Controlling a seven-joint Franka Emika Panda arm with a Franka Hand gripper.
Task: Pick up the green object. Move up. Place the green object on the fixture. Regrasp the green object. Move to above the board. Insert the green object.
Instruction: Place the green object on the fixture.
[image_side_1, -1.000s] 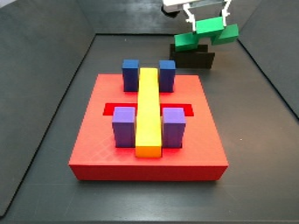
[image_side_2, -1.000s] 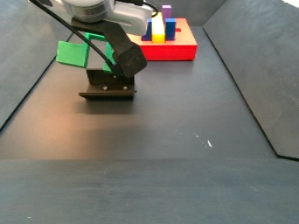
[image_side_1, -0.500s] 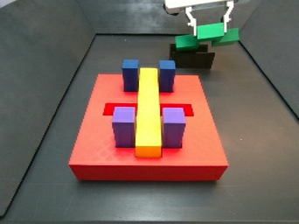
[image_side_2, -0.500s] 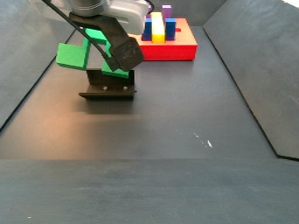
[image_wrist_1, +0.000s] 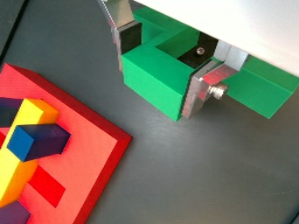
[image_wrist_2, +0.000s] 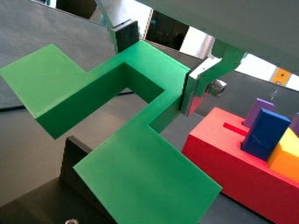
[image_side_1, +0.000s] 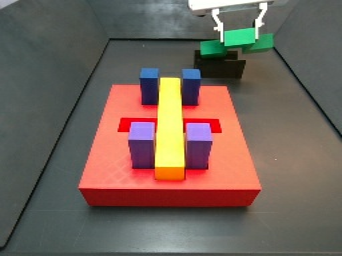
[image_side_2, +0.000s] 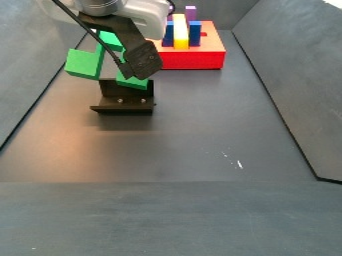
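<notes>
green object (image_side_1: 237, 40) sits clamped between the gripper (image_side_1: 235, 21) fingers, right over the fixture (image_side_1: 218, 66), whether resting on it is unclear; regrasp, move to the board (image_side_1: 107, 178) and insertion seemingly remain.

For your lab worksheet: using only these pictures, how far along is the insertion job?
Done: the green object is picked up, gripped by the pincer. In hand: it sits right over the fixture; whether it rests there cannot be told. Left: the regrasp, the move above the board, and insertion; red recesses beside the purple blocks look open.
</notes>
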